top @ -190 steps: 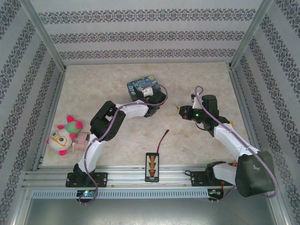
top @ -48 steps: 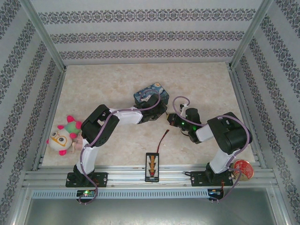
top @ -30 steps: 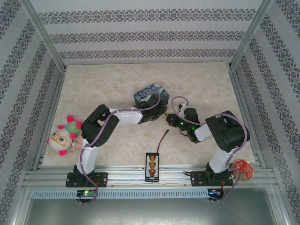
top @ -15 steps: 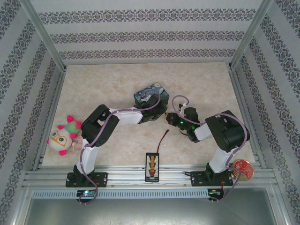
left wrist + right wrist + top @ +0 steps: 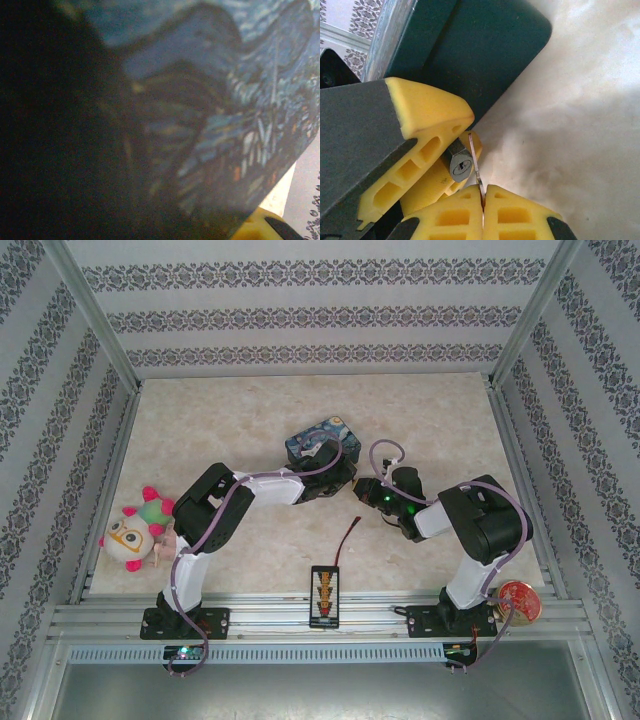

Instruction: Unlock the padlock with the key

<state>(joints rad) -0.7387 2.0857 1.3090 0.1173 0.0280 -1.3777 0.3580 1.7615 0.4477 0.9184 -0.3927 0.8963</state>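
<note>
Our left jaws clamped the padlock [image 5: 461, 165] over the surface [image 5: 580, 125] with its keyhole turned toward our right jaws. Those were closed tight on the key [image 5: 478, 177], blade just beside the keyhole, presumably to line up the insertion.

Both arms fold inward, wrists meeting low near the middle of the table [image 5: 200, 430]. The left arm [image 5: 215, 505] bends sharply at the elbow, the left gripper [image 5: 338, 478] clamped on the padlock [image 5: 461, 165]. The right gripper [image 5: 483, 192] faces it, fingers pressed together on the key [image 5: 475, 160].
</note>
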